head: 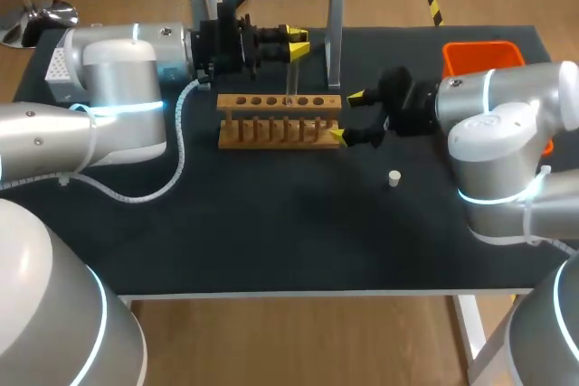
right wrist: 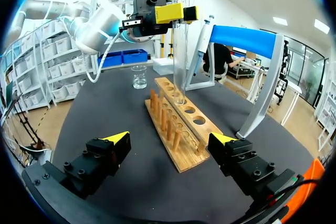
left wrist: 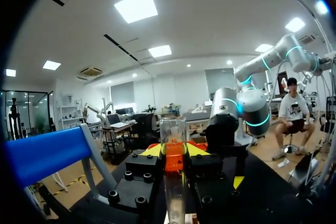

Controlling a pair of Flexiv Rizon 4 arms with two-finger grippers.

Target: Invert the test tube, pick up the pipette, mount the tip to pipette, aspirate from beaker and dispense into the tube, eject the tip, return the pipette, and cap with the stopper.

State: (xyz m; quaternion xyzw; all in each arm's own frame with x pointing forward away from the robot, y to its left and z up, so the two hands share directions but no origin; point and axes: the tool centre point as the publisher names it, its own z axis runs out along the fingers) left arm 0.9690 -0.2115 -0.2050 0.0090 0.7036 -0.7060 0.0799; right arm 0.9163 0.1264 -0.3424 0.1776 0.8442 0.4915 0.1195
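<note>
While the left tool (head: 295, 42) is clenched on the clear glass test tube (left wrist: 173, 129), upright over a middle hole of the light wooden rack (head: 280, 119), the right tool (head: 346, 116) is spread wide around that rack's end, grasping nothing. Lowered off-centre, the tube could catch the hole's rim, slip, or shove the unbraced rack. The small white stopper (head: 394, 178) lies near the rack's end.

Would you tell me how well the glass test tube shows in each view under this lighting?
Head view: test tube faint against the dark table. Left wrist view: plain and close in the left gripper, against the bright room. Right wrist view: only pale edges show above the wooden rack.
</note>
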